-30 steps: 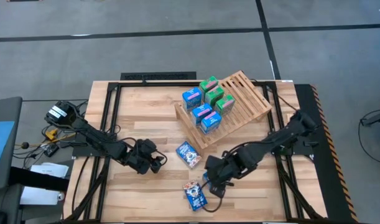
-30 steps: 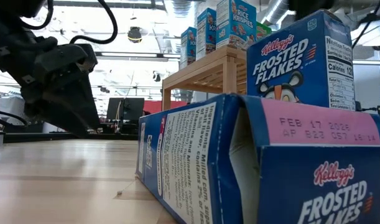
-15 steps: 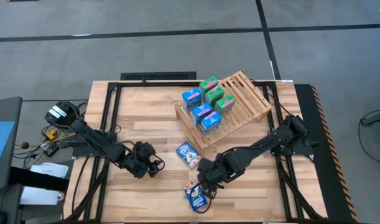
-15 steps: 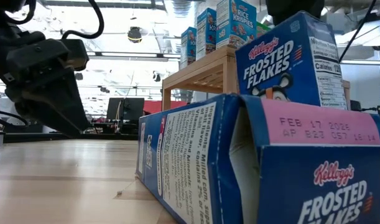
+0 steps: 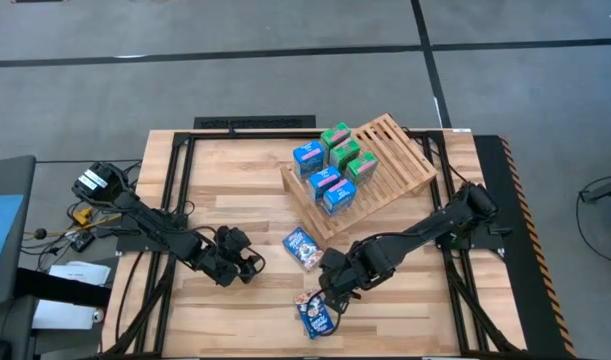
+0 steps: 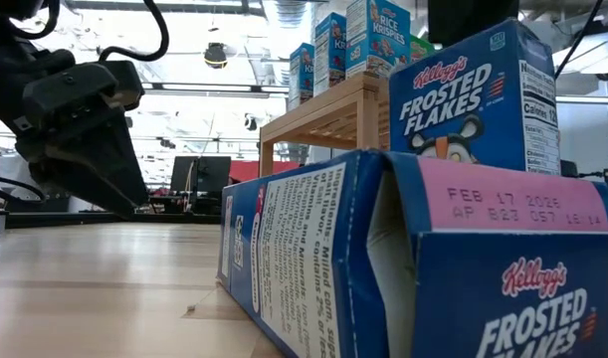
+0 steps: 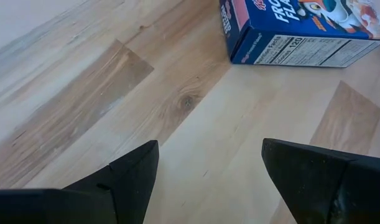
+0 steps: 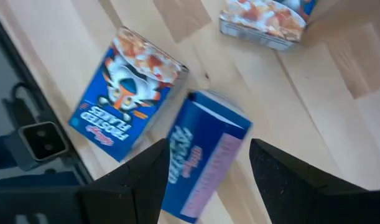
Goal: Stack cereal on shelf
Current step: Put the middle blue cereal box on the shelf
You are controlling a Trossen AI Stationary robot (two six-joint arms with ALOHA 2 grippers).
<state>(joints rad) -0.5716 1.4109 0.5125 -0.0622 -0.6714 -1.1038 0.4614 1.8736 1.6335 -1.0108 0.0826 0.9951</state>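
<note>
Change: since a second ago the right gripper point(image 5: 330, 297) has been carried leftward and toward the front edge, and is now seen just above a blue box; the upright box in the low view has been tilted and set straight again, and the left gripper point(image 5: 253, 263) has shifted only slightly.
Right gripper: fingers point(image 8: 289, 168) are spread wide on either side of a blue cereal box point(image 8: 202, 155) with pink print on its flap; contact cannot be told.
Left gripper: jaws are held wide apart over bare tabletop point(image 7: 115, 81), nothing between them.
Loose cereal: a Frosted Flakes box point(image 5: 303, 248) is seen between the two grippers, near the rack's low end; another blue box point(image 5: 315, 315) lies near the front edge; in the low view one is lying flat point(image 6: 403, 259) and one is standing point(image 6: 473, 99).
Shelf: a light-wood slatted rack point(image 5: 400, 160), tilted, is placed toward the back of the table.
Stacked cereal: three blue boxes point(image 5: 325, 185) and three green boxes point(image 5: 347, 150) are standing on the rack's left part.
</note>
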